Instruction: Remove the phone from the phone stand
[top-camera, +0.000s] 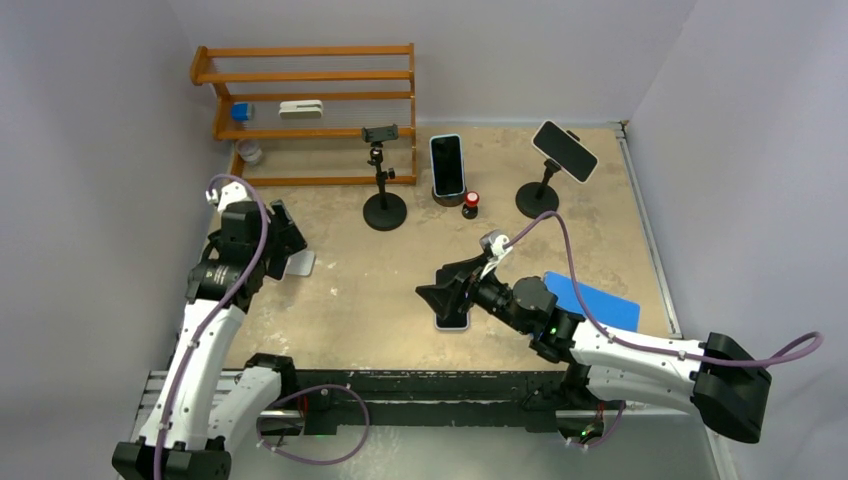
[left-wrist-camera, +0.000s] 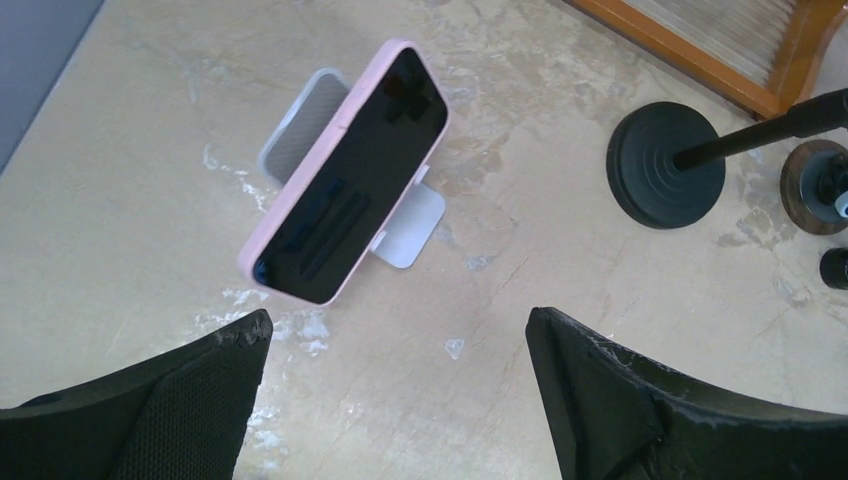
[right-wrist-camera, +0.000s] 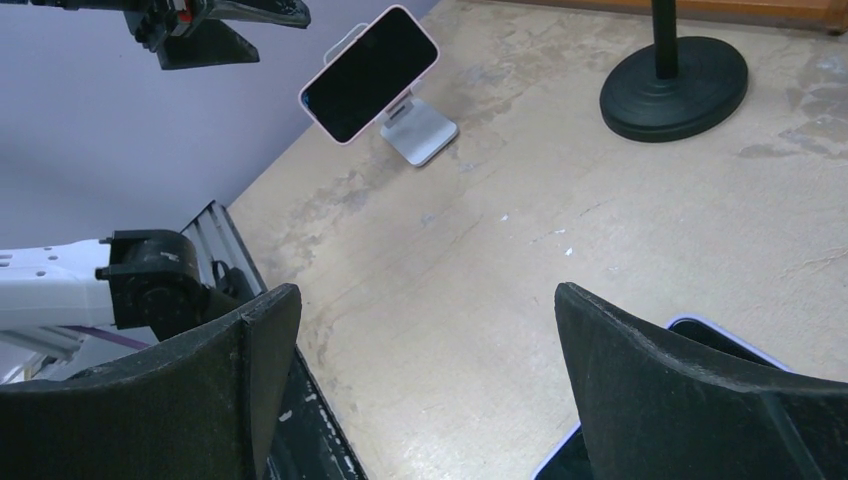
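A pink-cased phone (left-wrist-camera: 350, 175) with a dark screen leans tilted on a small white stand (left-wrist-camera: 412, 226) at the left side of the table. My left gripper (left-wrist-camera: 398, 325) hovers just short of the phone's lower end, open, with nothing between its fingers. The right wrist view shows the same phone (right-wrist-camera: 370, 72) on its stand (right-wrist-camera: 421, 131), with the left gripper (right-wrist-camera: 215, 25) beside it. From above the stand's base (top-camera: 300, 263) and parts of the phone show under the left gripper (top-camera: 280, 232). My right gripper (top-camera: 440, 297) is open at mid-table over a flat lavender-edged phone (right-wrist-camera: 722, 336).
A black tripod stand (top-camera: 383, 190) stands empty near a wooden shelf (top-camera: 310, 90). An upright blue-cased phone (top-camera: 448, 165), a small red item (top-camera: 470, 203) and a phone on a second tripod (top-camera: 565, 150) are at the back. A blue pad (top-camera: 595, 300) lies right.
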